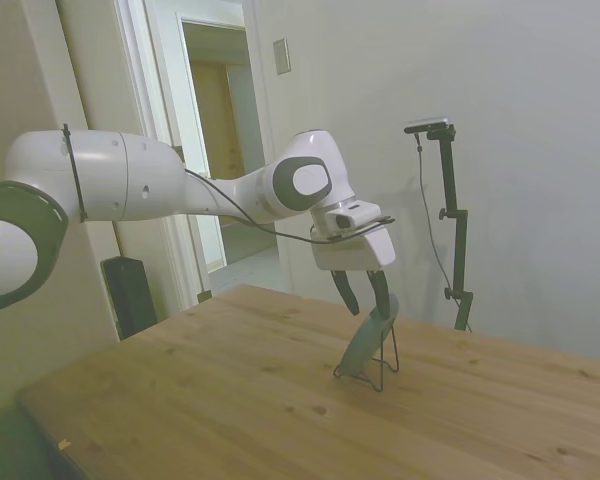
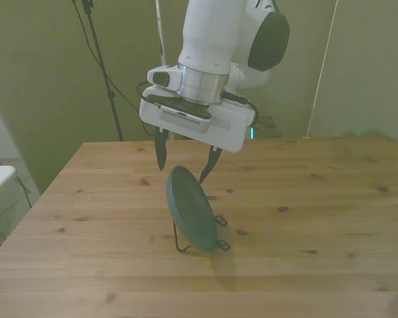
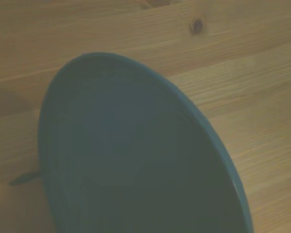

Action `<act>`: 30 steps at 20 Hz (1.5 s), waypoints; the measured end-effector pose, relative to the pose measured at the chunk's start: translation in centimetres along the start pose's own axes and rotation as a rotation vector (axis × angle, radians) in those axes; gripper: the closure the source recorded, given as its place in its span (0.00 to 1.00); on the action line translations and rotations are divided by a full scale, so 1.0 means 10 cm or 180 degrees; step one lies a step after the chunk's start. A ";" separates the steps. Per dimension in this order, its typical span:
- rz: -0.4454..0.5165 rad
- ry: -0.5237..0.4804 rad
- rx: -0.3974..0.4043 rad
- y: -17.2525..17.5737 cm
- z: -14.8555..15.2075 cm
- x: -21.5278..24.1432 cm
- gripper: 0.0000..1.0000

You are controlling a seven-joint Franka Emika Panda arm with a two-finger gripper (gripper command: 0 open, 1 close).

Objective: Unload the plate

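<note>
The plate (image 2: 192, 209), dull dark grey-green and round, stands tilted on edge in a thin black wire stand (image 2: 199, 245) near the middle of the wooden table (image 2: 318, 218). My gripper (image 2: 184, 170) hangs open just above it, one finger on each side of the plate's upper rim, not closed on it. From the side the plate (image 1: 365, 345) leans in the stand (image 1: 382, 372) with the gripper (image 1: 366, 302) right over its top edge. The wrist view is filled by the plate's (image 3: 136, 165) shallow inner face over the table boards.
The wire stand's small looped feet (image 2: 220, 220) rest on the table around the plate. An open doorway (image 1: 225, 160) and a dark box (image 1: 130, 295) on the floor lie behind the arm in the side view.
</note>
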State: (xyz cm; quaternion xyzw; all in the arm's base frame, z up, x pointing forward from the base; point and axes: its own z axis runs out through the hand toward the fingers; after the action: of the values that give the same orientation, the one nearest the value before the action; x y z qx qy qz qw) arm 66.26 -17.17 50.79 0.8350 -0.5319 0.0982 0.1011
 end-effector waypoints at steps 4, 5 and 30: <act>-0.0011 0.0060 -0.0049 0.00 0.01 0.00 1.00; -0.0013 0.0061 -0.0054 0.00 0.01 0.00 1.00; 0.0000 0.0098 -0.0026 0.02 0.02 0.03 1.00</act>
State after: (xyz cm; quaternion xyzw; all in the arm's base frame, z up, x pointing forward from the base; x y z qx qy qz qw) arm 66.24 -17.59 50.66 0.8329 -0.5307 0.1089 0.1127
